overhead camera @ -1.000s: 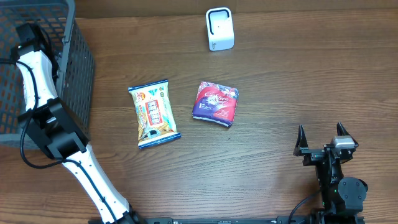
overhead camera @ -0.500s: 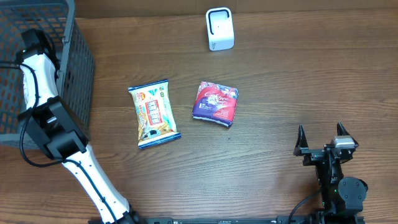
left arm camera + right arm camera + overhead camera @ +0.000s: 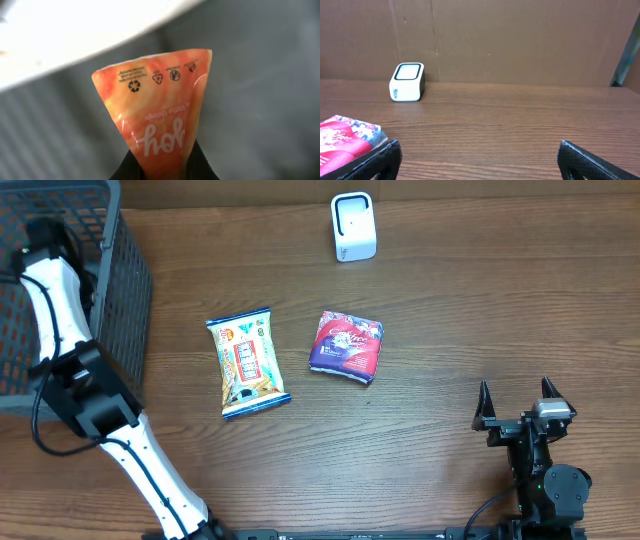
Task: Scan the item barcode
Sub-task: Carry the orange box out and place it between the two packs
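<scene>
Left hand [image 3: 162,167] is pinching the narrow end of an orange packet [image 3: 155,100], down inside the basket [image 3: 128,290] at the left edge of the worktop [image 3: 450,310]. Right hand [image 3: 517,408] sits near the front right, fingers spread wide and empty. A white scanner [image 3: 352,226] stands at the far edge; a snack bar [image 3: 247,363] and red pouch [image 3: 346,345] lie side by side mid-worktop, apart.

You see the right arm's two black fingers [image 3: 377,161] set wide apart at the bottom corners of the view, over a brown wooden surface [image 3: 520,120]. A red packet [image 3: 345,137] lies at the lower left, just beyond the finger on that side. Farther back on the left stands a small white scanner [image 3: 407,81], with a brown cardboard wall [image 3: 520,40] behind it.
</scene>
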{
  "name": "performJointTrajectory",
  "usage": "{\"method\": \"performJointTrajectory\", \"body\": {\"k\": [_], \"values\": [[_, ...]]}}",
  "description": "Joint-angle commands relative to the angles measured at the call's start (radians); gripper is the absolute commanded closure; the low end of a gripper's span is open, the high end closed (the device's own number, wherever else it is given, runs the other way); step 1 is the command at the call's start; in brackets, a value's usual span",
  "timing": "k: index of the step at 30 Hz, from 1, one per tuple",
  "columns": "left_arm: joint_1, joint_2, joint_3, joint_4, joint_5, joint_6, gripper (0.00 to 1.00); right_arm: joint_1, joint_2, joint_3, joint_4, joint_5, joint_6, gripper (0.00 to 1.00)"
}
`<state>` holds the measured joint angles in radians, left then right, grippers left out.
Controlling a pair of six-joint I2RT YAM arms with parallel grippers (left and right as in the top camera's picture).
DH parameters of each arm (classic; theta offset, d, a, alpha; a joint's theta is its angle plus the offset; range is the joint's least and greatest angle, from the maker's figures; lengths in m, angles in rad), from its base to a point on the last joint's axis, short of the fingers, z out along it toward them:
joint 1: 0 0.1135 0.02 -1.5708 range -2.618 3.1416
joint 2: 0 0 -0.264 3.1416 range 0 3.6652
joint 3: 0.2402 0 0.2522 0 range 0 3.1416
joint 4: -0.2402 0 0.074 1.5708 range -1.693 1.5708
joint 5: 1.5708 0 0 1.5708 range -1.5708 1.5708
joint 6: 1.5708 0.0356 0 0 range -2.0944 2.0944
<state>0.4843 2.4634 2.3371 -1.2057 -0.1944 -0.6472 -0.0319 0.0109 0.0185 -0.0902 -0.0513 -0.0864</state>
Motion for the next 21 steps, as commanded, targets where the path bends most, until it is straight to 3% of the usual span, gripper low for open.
{"method": "performJointTrajectory", "body": {"k": [1,9,17,21], "values": [[-0.003,-0.172,0.121,-0.041,0.012,0.019,0.96,0.005,-0.008,-0.010,0.007,0.006,-0.003,0.00],[-0.037,-0.394,0.142,-0.080,0.031,0.015,0.96,0.005,-0.008,-0.010,0.007,0.006,-0.004,0.00],[-0.176,-0.549,0.142,-0.249,0.458,0.024,0.96,0.005,-0.008,-0.010,0.007,0.006,-0.003,0.00],[-0.344,-0.543,0.135,-0.333,0.498,0.075,0.96,0.005,-0.008,-0.010,0.007,0.006,-0.003,0.00]]}}
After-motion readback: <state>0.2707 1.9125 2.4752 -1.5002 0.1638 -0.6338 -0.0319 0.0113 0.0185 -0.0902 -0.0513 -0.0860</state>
